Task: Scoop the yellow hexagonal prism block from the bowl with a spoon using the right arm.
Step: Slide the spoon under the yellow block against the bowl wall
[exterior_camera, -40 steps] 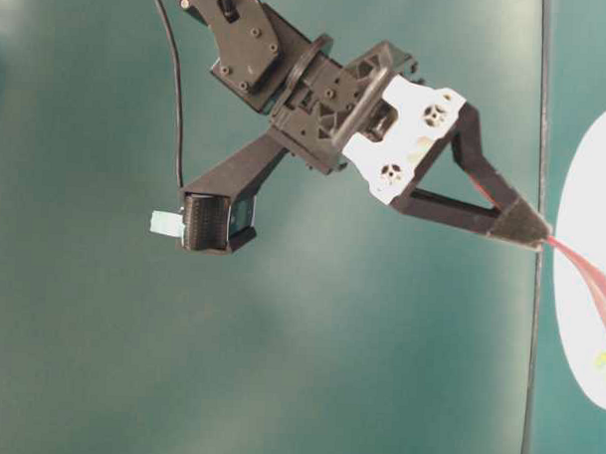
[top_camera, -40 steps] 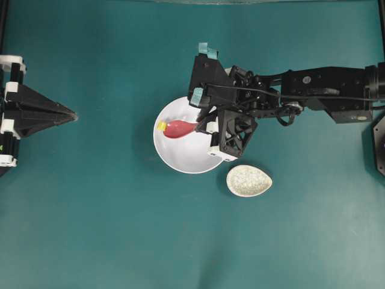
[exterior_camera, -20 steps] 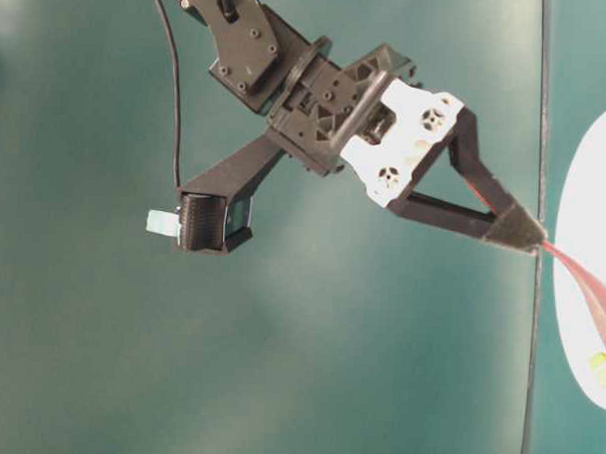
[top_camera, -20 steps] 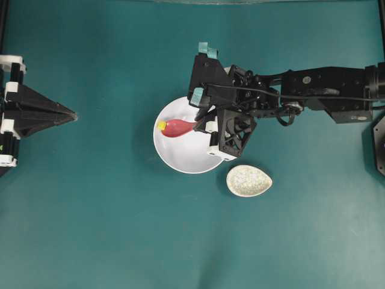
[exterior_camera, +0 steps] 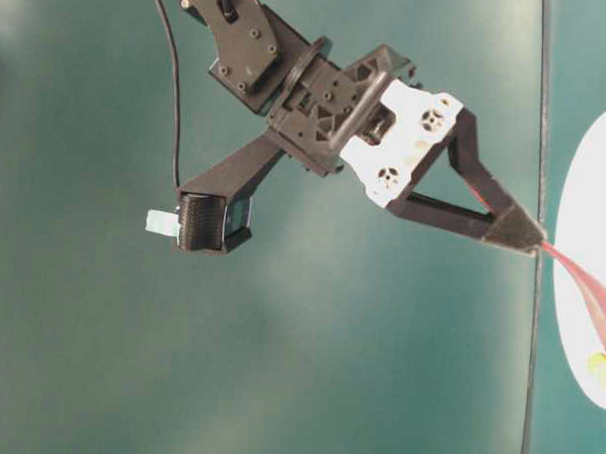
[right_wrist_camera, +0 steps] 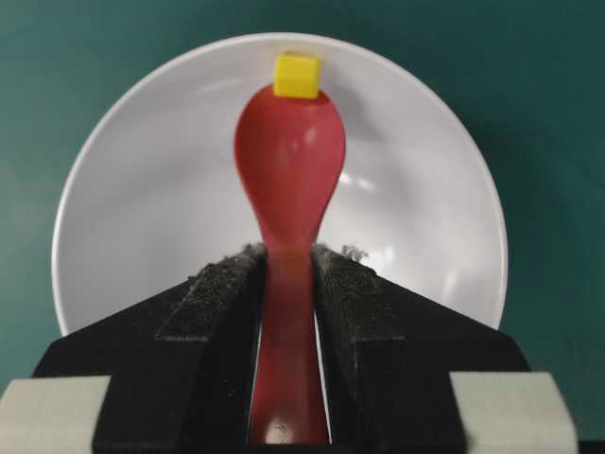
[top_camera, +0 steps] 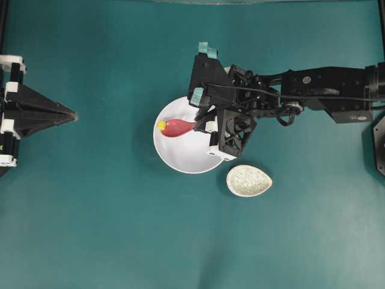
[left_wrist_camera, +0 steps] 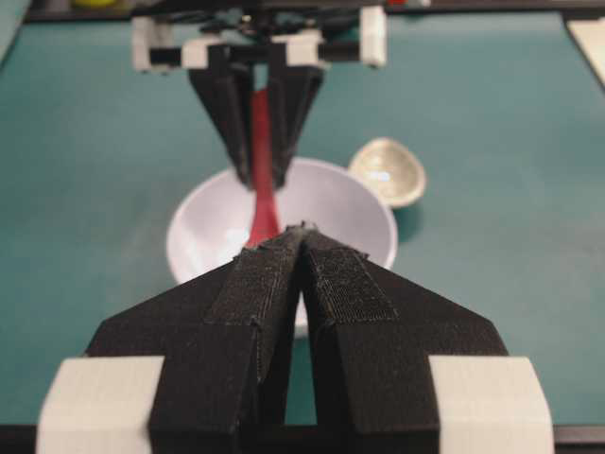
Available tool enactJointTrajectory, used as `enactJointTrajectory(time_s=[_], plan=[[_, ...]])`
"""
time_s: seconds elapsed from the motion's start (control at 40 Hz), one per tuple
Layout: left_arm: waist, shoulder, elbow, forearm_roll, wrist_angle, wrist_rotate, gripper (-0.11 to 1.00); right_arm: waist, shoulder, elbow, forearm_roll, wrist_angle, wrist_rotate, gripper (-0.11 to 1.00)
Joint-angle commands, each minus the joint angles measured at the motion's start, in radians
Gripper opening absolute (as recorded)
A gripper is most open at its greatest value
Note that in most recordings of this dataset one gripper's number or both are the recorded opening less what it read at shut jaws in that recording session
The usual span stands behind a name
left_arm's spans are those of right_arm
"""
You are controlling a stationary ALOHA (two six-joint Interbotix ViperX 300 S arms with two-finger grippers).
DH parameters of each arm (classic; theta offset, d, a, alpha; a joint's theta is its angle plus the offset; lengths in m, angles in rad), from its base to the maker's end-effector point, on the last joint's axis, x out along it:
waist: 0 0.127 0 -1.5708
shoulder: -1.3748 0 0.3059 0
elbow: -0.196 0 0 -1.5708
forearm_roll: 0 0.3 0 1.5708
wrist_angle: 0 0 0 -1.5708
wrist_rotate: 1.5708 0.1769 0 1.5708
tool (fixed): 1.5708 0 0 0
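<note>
Pink-red spoon (right_wrist_camera: 291, 180) in the large round white bowl (right_wrist_camera: 151, 189)

Frame centre: the right gripper (right_wrist_camera: 286, 274) pinches the spoon's handle; the tiny yellow block (right_wrist_camera: 296, 76) touches its scoop tip; the left gripper (left_wrist_camera: 302, 248) is pressed together.

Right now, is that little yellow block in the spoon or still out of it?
Still out: the yellow block sits at the tip of the spoon, whose scoop is empty, inside the white bowl.

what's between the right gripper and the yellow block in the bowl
Only the spoon itself: the right gripper is shut on its handle, and the red scoop runs forward until its tip meets the yellow block inside the bowl. The right wrist view shows this best.
</note>
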Motion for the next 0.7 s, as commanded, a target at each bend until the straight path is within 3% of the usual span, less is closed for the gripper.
enactJointTrajectory(time_s=[0.0, 0.68], plan=[[0.0, 0.003, -0.017, 0.003, -0.005, 0.0, 0.03, 0.002, -0.012, -0.021, -0.002, -0.009, -0.002, 0.24], [0.0, 0.003, -0.017, 0.003, -0.002, 0.0, 0.03, 0.002, -0.012, -0.023, -0.008, -0.038, -0.002, 0.24]])
